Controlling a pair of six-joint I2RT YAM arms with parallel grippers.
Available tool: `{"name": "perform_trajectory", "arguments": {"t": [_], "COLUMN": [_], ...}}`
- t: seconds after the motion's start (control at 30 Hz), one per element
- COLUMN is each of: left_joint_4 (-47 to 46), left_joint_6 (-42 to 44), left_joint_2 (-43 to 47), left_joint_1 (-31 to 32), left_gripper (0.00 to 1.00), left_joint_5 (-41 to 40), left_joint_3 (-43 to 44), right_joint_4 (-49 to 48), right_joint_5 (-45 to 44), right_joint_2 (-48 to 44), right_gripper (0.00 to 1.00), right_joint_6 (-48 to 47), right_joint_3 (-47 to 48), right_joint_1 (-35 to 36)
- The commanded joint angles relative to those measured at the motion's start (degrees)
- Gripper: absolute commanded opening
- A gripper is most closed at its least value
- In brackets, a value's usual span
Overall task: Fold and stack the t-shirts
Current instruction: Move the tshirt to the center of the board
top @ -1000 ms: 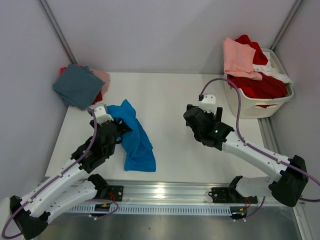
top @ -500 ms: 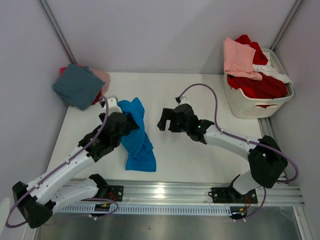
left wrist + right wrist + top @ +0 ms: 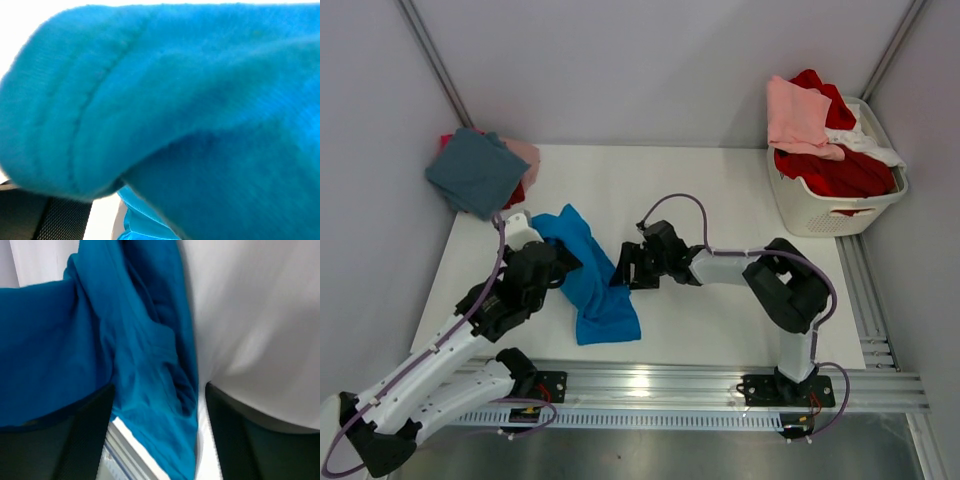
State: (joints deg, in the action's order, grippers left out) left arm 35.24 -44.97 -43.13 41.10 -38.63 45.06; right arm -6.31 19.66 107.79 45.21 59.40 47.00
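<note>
A bright blue t-shirt (image 3: 592,285) lies crumpled lengthwise on the white table (image 3: 720,310), left of centre. My left gripper (image 3: 563,262) is at its left edge; in the left wrist view blue cloth (image 3: 190,100) fills the frame and hides the jaws, with only a dark finger (image 3: 35,215) showing. My right gripper (image 3: 625,270) sits low at the shirt's right edge, open, with the blue cloth's edge (image 3: 150,405) between its two dark fingers (image 3: 85,435). Folded tees sit stacked at the back left, dusty teal (image 3: 475,172) on top, over pale pink (image 3: 525,155).
A white slatted laundry basket (image 3: 820,215) stands at the back right, holding pink (image 3: 795,110), red (image 3: 840,170) and white tees. A metal rail (image 3: 700,385) runs along the near table edge. Grey walls close in the left and right sides.
My right arm has swung left across the table to the blue shirt's right edge. My left gripper shifted slightly, and the shirt's lower end moved a little to the right.
</note>
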Motion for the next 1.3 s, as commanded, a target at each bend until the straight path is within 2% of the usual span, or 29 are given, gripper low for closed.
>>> {"name": "perform_trajectory", "arguments": {"t": [0.0,0.03,0.07,0.13,0.17,0.2,0.3,0.37,0.4,0.43,0.5,0.53,0.63,0.73,0.77,0.93,0.97,1.07,1.1,1.13,1.27], "left_joint_4": [-2.9,-2.1,-0.8,-0.2,0.1,0.0,-0.9,-1.4,-1.6,-1.6,-1.8,-1.9,-2.0,-2.5,-2.4,-2.0,-1.9,-1.2,-1.0,-0.9,0.3], "left_joint_6": [-0.9,-1.3,-1.5,-2.0,-2.2,-2.3,-2.2,-1.6,-1.5,-1.3,-1.1,-1.0,-1.1,-1.1,-1.0,-0.9,-0.9,-1.0,-1.1,-1.1,-1.5], "left_joint_2": [-0.1,-1.0,-1.2,-2.0,-2.1,-2.0,-1.7,-1.5,-1.5,-1.5,-1.5,-1.5,-1.7,-1.9,-2.0,-2.7,-2.7,-2.8,-2.8,-2.7,-2.7], "left_joint_1": [-0.2,-0.2,-0.2,-0.2,-0.2,-0.2,-0.2,-0.2,-0.2,-0.2,-0.2,-0.2,-0.2,-0.2,-0.2,-0.2,-0.2,-0.2,-0.2,-0.2,-0.2], "left_gripper": [0.95,0.95,0.95,0.95,0.95,0.95,0.95,0.95,0.95,0.95,0.95,0.95,0.95,0.95,0.95,0.95,0.95,0.95,0.95,0.95,0.94], "left_joint_5": [-0.8,-0.9,-1.0,-1.0,-1.1,-0.9,-0.7,-0.6,-0.7,-0.8,-1.0,-1.1,-1.2,-1.2,-1.2,-1.1,-1.1,-1.3,-1.4,-1.5,-2.8], "left_joint_3": [1.6,2.0,2.7,2.8,2.7,2.6,1.7,1.5,1.5,1.6,1.6,1.5,1.6,1.3,1.3,1.8,1.8,1.9,1.9,1.8,1.9], "right_joint_4": [0.8,1.7,1.7,1.6,2.2,3.4,10.0,16.3,20.8,22.0,23.6,25.4,28.1,29.0,29.2,27.2,26.2,14.9,7.3,7.3,15.9], "right_joint_5": [3.6,3.8,4.2,4.5,4.1,1.8,-4.8,-16.2,-27.7,-32.7,-41.1,-49.5,-62.2,-67.4,-72.7,-87.0,-92.6,-102.4,-105.8,-106.0,-109.0], "right_joint_2": [4.1,4.8,5.3,5.6,5.3,4.5,1.1,-4.0,-6.1,-10.5,-14.6,-16.4,-21.0,-23.0,-23.2,-26.3,-27.1,-30.7,-32.6,-33.4,-34.0], "right_gripper": [0.68,0.61,0.44,0.28,0.06,0.00,0.00,0.00,0.00,0.00,0.00,0.00,0.00,0.00,0.00,0.00,0.00,0.00,0.00,0.00,0.00], "right_joint_6": [0.0,0.0,0.0,0.1,-0.2,-1.3,-4.4,-8.3,-10.5,-11.7,-14.0,-15.9,-18.4,-19.5,-19.7,-22.3,-24.4,-33.7,-41.0,-41.1,-39.5], "right_joint_3": [4.1,4.8,5.3,5.3,5.3,5.9,7.2,8.4,9.9,10.4,11.1,12.1,13.2,12.6,12.0,9.6,8.4,3.3,2.6,2.7,6.7], "right_joint_1": [0.7,0.9,0.9,1.0,1.0,1.0,1.3,1.3,1.2,1.1,-0.1,-0.4,-0.7,0.1,0.6,3.2,3.3,2.7,1.6,-1.5,-10.4]}}
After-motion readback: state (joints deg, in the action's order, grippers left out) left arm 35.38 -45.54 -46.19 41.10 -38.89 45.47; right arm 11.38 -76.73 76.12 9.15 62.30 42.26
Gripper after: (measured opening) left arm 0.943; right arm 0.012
